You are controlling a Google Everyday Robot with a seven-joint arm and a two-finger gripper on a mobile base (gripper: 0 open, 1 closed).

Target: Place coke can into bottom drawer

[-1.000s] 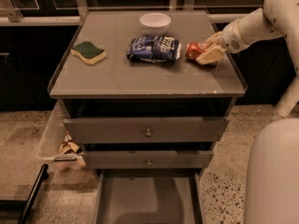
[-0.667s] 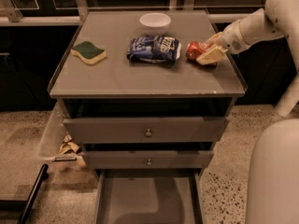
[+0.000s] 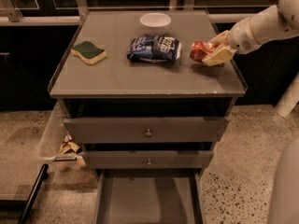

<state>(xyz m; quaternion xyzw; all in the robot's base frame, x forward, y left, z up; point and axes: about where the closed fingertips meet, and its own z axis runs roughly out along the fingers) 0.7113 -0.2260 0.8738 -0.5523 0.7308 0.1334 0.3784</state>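
Observation:
The coke can (image 3: 199, 50) lies on its side on the grey cabinet top (image 3: 140, 78), near its right edge. My gripper (image 3: 211, 49) reaches in from the right on a white arm. Its cream fingers (image 3: 217, 55) are closed around the can's right end, with the can resting on or just above the top. The bottom drawer (image 3: 145, 200) is pulled open at the foot of the cabinet, and its grey tray holds nothing.
A blue-and-white snack bag (image 3: 154, 48) lies left of the can. A white bowl (image 3: 155, 21) sits at the back and a green sponge (image 3: 88, 52) at the left. The two upper drawers (image 3: 148, 132) stand slightly open. Crumpled litter (image 3: 69, 148) lies in a clear plastic bin at the left.
The gripper and the can have moved a little to the right and up; the can has shifted a touch to the right in the fingers' hold.

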